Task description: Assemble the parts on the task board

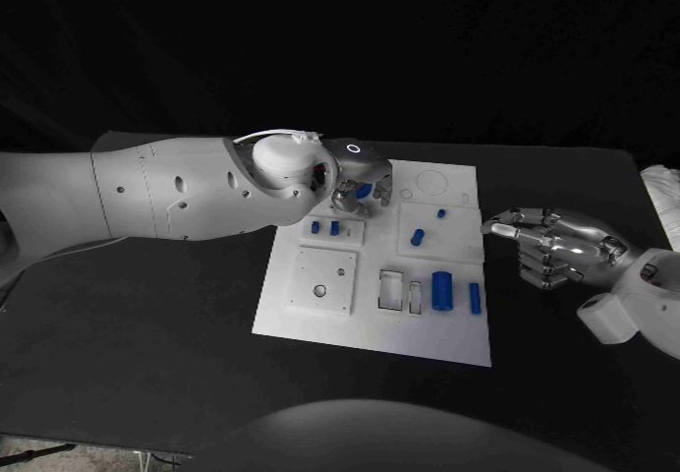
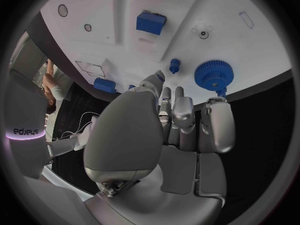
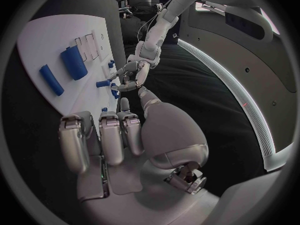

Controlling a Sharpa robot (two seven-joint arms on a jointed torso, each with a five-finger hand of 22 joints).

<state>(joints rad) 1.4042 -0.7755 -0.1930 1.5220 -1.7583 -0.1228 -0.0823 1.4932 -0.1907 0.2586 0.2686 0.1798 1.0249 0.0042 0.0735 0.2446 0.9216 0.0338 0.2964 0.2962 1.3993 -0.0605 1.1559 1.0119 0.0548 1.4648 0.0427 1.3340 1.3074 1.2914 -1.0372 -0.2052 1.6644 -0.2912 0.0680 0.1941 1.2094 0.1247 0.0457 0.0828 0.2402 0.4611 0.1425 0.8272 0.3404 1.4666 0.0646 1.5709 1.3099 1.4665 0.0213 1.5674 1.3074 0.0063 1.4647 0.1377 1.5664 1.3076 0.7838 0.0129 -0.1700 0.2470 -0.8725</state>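
The white task board (image 1: 371,329) lies in the middle of the black table. My left hand (image 1: 352,193) hovers over its far left part, fingers (image 2: 182,110) stretched out and holding nothing, their tips right by a blue gear (image 2: 214,74) (image 1: 365,190); I cannot tell if they touch it. A small blue peg (image 2: 174,64) and a blue block (image 2: 150,22) sit beyond. My right hand (image 1: 555,248) hangs just off the board's right edge, fingers (image 3: 107,137) loosely bent, empty. On the board nearest it lie a blue cylinder (image 1: 443,288) (image 3: 74,62) and a blue bar (image 1: 475,298) (image 3: 51,80).
Two short blue pegs (image 1: 324,227) stand left of centre, another blue piece (image 1: 419,236) near the middle. Two rectangular recesses (image 1: 393,288) lie beside a raised white sub-plate (image 1: 324,280). A pale object (image 1: 660,202) sits at the table's right edge.
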